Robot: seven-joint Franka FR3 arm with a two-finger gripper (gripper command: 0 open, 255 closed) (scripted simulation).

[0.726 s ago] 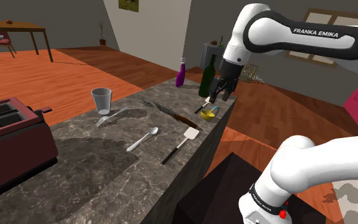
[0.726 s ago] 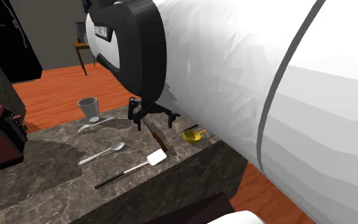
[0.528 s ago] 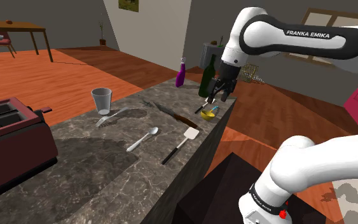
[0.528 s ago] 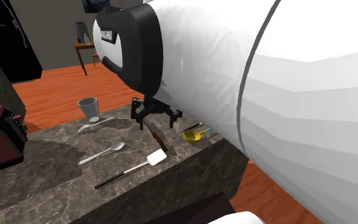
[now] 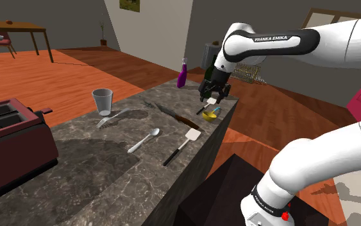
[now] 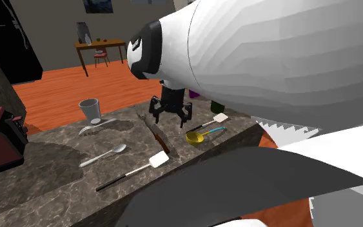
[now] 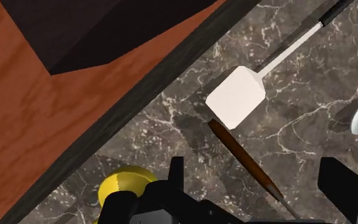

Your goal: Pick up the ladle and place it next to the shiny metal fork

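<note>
The gripper (image 6: pixel 170 118) hangs above the dark marble counter (image 5: pixel 95 167) with its two black fingers spread wide and nothing held. Directly beneath the gap between them lies the brown handle of a fork (image 7: pixel 244 159). The ladle (image 7: pixel 126 184), with a yellow bowl and a bluish handle, lies on the counter just outside one finger, close to the counter's edge and untouched. A little farther from the hand, past the fork handle's end, lies a white spatula (image 7: pixel 236 97), and a spoon (image 5: pixel 145 139) beyond that. The metal fork (image 6: pixel 96 127) lies well apart from the hand, across the brown-handled fork, beside a grey cup (image 6: pixel 90 109).
</note>
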